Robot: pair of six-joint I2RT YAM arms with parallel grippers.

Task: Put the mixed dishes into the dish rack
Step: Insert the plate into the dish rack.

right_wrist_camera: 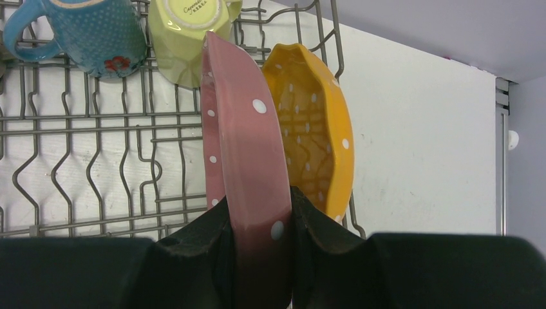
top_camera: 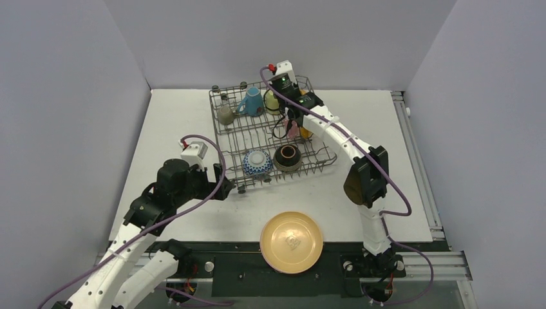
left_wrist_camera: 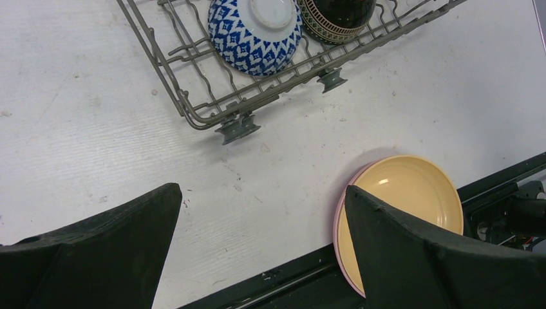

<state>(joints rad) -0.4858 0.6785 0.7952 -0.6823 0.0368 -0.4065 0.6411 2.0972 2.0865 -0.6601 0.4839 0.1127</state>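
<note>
My right gripper (right_wrist_camera: 261, 206) is shut on the rim of a dark pink dotted plate (right_wrist_camera: 248, 141), held on edge over the dish rack (top_camera: 222, 138) beside an upright orange plate (right_wrist_camera: 315, 141). A blue mug (top_camera: 252, 101), a pale-yellow mug (top_camera: 272, 101) and a grey mug (top_camera: 225, 114) sit in the rack's far rows. The blue-white bowl (left_wrist_camera: 254, 32) and the dark brown bowl (left_wrist_camera: 335, 19) lie in its near row. My left gripper (left_wrist_camera: 263, 193) hangs open over bare table left of a yellow plate (left_wrist_camera: 412, 193), which is stacked on a light pink plate (left_wrist_camera: 337, 222).
The stacked plates overhang the table's near edge onto the black base rail (top_camera: 238, 264). The rack's small wheels (left_wrist_camera: 237, 127) rest on the white table. Grey walls close in the left, back and right sides.
</note>
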